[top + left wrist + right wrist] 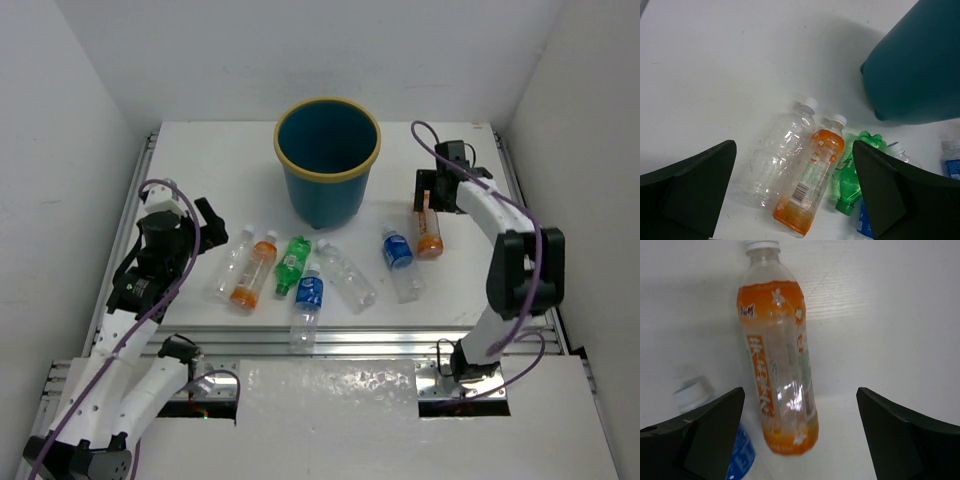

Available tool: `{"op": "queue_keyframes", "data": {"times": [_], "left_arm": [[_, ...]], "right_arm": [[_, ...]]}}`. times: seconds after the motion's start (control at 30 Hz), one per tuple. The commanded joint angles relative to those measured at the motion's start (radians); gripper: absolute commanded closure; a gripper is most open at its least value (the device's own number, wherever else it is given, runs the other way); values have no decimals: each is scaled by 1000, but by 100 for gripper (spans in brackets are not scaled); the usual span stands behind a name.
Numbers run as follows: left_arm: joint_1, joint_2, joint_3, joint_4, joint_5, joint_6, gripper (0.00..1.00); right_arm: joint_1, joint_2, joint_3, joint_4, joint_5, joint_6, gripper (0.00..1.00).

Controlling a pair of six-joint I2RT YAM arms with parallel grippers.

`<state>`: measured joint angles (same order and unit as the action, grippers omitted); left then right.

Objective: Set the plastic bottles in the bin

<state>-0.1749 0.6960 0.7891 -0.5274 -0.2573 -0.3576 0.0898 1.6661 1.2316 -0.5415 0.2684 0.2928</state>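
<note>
While seven plastic bottles [292,263] (two orange, two blue, two clear, one green) are lying on the worktop [200,160] nearer than the one bin [325,195], left jaws are being held wide open and right jaws are starting to close, both empty.

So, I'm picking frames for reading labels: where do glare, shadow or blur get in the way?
Top external: even light, but strong glare on the metal plate at the near edge. Left wrist: the bin throws a soft shadow on the table; left fingers dark and soft. Right wrist: a bright highlight on the orange bottle; right fingers blurred.
</note>
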Motion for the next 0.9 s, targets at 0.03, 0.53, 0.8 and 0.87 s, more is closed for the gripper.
{"op": "queue_keyframes", "data": {"times": [0.03,0.53,0.8,0.87], "left_arm": [[2,-1,32,24,15,-7,0],[2,11,30,24,16,-7,0],[5,17,32,30,26,-3,0],[6,14,30,30,23,-1,0]], "right_arm": [[-33,166,130,14,-48,-70,7],[-85,200,186,-9,-117,-67,73],[-47,-271,141,186,-250,-21,76],[-38,-349,109,306,-398,14,76]]}}
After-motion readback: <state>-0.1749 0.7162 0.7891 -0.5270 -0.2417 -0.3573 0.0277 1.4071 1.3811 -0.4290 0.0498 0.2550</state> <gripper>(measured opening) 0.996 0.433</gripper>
